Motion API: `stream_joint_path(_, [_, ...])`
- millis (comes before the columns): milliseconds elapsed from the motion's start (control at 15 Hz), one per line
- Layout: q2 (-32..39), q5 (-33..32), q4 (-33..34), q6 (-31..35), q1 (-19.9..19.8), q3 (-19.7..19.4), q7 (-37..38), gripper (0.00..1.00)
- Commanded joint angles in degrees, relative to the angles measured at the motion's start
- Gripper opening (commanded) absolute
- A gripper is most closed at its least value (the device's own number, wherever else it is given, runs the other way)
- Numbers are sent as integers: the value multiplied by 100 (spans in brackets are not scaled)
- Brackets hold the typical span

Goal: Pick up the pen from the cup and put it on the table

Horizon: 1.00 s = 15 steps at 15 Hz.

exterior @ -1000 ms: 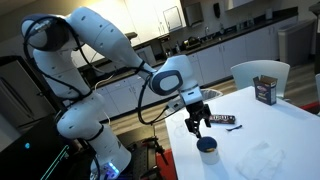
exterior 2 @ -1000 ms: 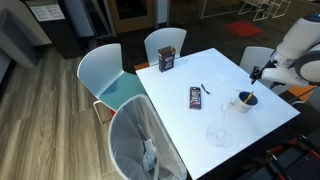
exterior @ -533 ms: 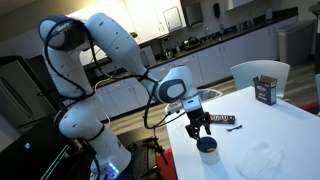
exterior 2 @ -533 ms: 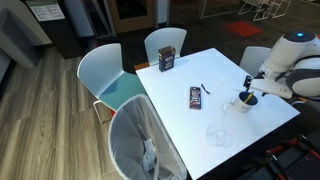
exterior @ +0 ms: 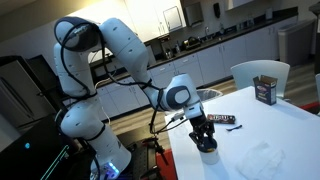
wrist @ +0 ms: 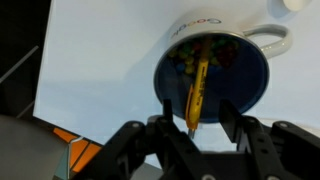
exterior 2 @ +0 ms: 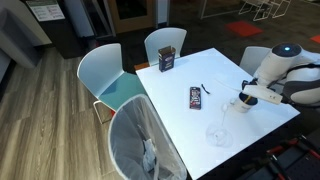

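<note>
Kitchen counters and wood flooring lie behind a big white table [exterior 2: 226,68] with pale chairs [exterior 2: 108,82] at its edges. Over one corner of it bends the white robot arm [exterior: 112,42], its gripper [wrist: 197,110] lowered right over the cup [wrist: 236,78]. Farther along the tabletop stand a brown box [exterior 2: 167,60] and a flat black bar [exterior 2: 195,97], both well apart from the cup.

The cup is short, white and round, with a handle on one side and a dark blue inside. The pen [wrist: 199,84] leans in it, a thin yellow-orange stick whose upper end reaches over the rim. In the wrist view that end runs up between the two fingers [wrist: 228,116], which stand parted on either side of it and do not seem to press it yet.

The pen looks light, stiff and smooth, so it may slip or swing if pinched near the very tip. A hold a little below the top end, across its width, seems best. The cup also looks light and could tip or slide if the pen drags on its rim, so a straight lift along the pen's lean would be safest.
</note>
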Motion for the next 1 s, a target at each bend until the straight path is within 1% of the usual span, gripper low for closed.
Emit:
stream_joint_path(0, [223,-255,105,162,134,-131,462,53])
stream_joint_path(267, [372,-335,180,167,136,-118,632,56])
stream_joint_path(333, [404,-346,215,174,135,-117,667,52])
stream_joint_path(400, [428,-342,238,176,131,-111,673,31])
stream_joint_path(533, [480,-323,276,182,122,-98,647,19])
stream_joint_path(600, [510,-315,294,185,122,-93,636,9])
stream_joint_path(667, [537,-309,309,185,123,-90,627,2])
stream_joint_path(733, [553,-317,325,182,133,-91,625,0])
stream_joint_path(800, [546,-326,333,177,145,-92,625,1])
stream_joint_path(867, [485,-334,298,164,159,-87,616,4])
stream_joint_path(933, [377,-339,223,133,176,-78,593,4])
